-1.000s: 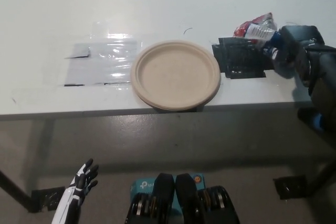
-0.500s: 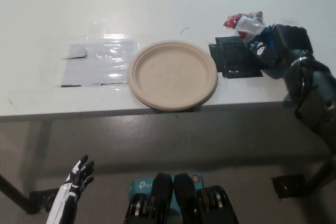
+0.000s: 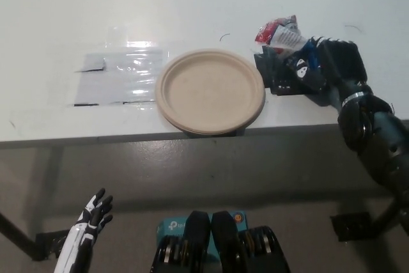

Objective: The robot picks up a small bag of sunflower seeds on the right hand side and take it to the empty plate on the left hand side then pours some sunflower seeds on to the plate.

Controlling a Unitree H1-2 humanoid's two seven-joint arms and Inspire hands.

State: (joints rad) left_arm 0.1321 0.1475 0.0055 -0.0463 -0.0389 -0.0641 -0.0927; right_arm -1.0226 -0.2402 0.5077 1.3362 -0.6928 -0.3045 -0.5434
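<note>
A small red and clear bag of sunflower seeds [image 3: 277,32] is held up just right of the plate, with my black right hand [image 3: 319,65] shut on its lower end. The empty beige plate [image 3: 211,91] sits at the table's front edge, its rim slightly past the edge. The bag's top is a short way from the plate's right rim. My white left hand [image 3: 89,218] hangs open below the table at the lower left, away from everything.
A black taped patch [image 3: 281,76] lies on the table under my right hand. A clear plastic sheet [image 3: 118,78] with black tape marks lies left of the plate. The white table [image 3: 192,4] stretches back; its front edge runs across the middle.
My right hand has carried the bag leftwards towards the plate, with the forearm swinging in from the right. The left hand has barely moved.
</note>
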